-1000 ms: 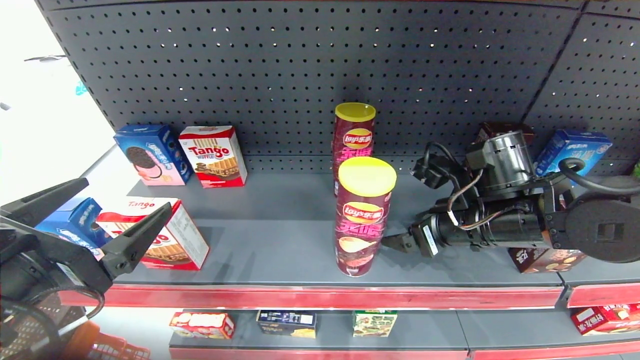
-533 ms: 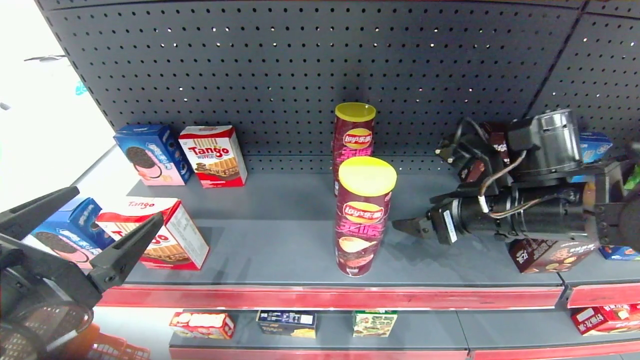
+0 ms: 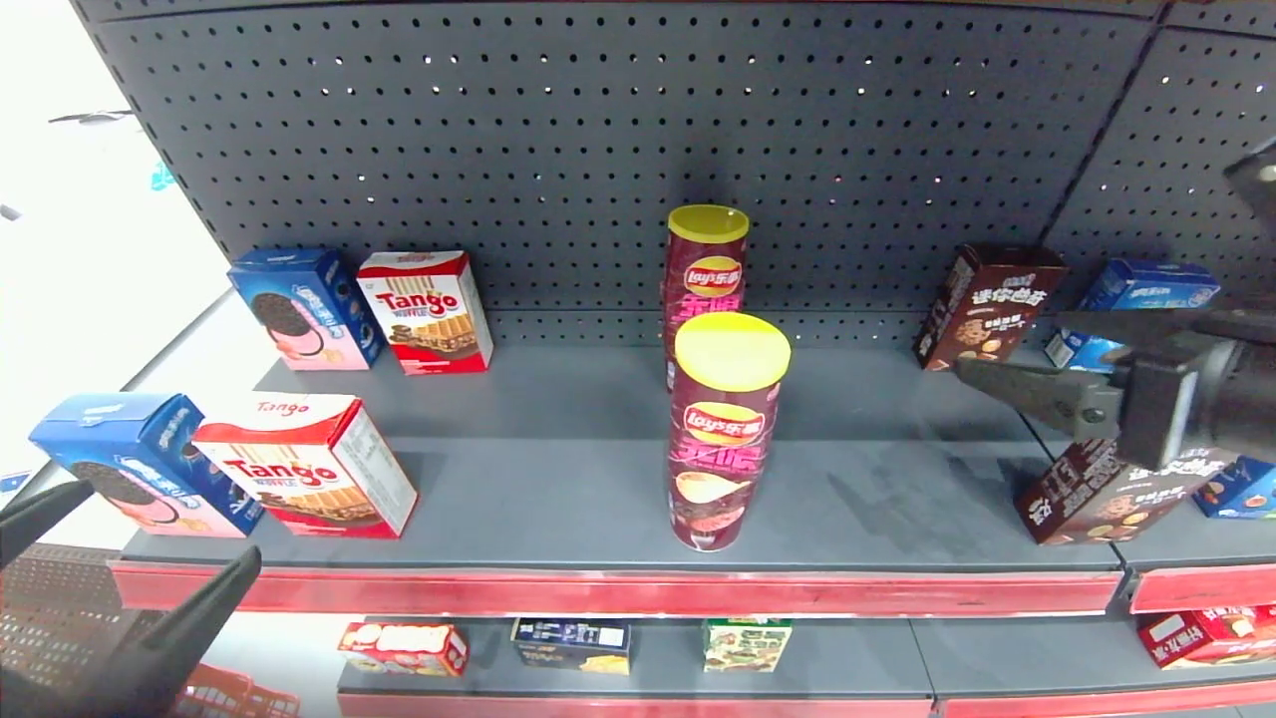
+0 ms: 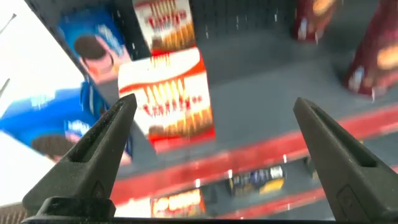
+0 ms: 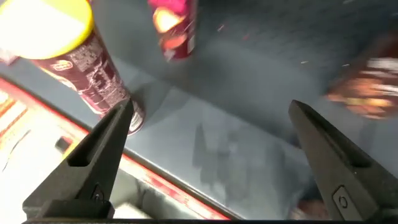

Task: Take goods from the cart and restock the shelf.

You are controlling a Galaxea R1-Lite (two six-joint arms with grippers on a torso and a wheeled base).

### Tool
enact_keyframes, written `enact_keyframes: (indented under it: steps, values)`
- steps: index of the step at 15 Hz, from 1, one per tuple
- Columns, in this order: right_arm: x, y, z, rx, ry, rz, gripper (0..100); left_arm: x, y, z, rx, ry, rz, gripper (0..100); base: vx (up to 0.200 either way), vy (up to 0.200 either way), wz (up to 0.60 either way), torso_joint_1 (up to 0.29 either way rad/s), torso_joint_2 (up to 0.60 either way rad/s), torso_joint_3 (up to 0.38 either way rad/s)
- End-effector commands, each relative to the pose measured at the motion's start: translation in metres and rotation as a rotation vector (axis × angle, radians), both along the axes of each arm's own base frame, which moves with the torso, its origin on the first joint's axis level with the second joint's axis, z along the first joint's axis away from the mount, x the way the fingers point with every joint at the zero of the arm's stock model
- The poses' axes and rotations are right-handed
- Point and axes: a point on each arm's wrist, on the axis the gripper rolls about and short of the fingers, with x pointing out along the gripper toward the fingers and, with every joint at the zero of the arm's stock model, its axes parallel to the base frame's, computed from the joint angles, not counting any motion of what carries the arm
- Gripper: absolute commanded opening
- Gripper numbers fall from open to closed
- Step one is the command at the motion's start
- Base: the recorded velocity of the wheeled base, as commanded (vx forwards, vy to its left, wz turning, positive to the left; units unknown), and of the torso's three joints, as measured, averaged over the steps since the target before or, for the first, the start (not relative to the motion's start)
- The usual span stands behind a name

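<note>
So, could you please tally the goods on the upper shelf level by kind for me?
Chip cans: 2
Red-and-white wafer boxes: 2
Blue boxes: 4
Brown boxes: 2
Total: 10

The black right gripper has pulled away from the tall red chip can with a yellow lid to the right edge. The black left gripper has sunk into the lower left corner.
</note>
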Motion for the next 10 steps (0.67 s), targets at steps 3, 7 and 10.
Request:
enact_keyframes:
  steps: [3,7,10]
  values:
    - [-0.072,-0.045,-0.003,0.083,-0.144,-0.024,100,-0.025,0.012,-0.026,0.022,0.044,-0.001,100,0.0,0.0,0.0,0.0,0.0,0.0]
    - [-0.109,-0.068,-0.038,0.098,-0.169,-0.031,100,-0.028,0.014,-0.044,0.049,0.097,-0.001,100,0.0,0.0,0.0,0.0,0.0,0.0]
    - [-0.13,-0.081,-0.086,0.078,-0.135,-0.036,100,-0.03,0.015,-0.066,0.083,0.166,0.002,100,0.0,0.0,0.0,0.0,0.0,0.0]
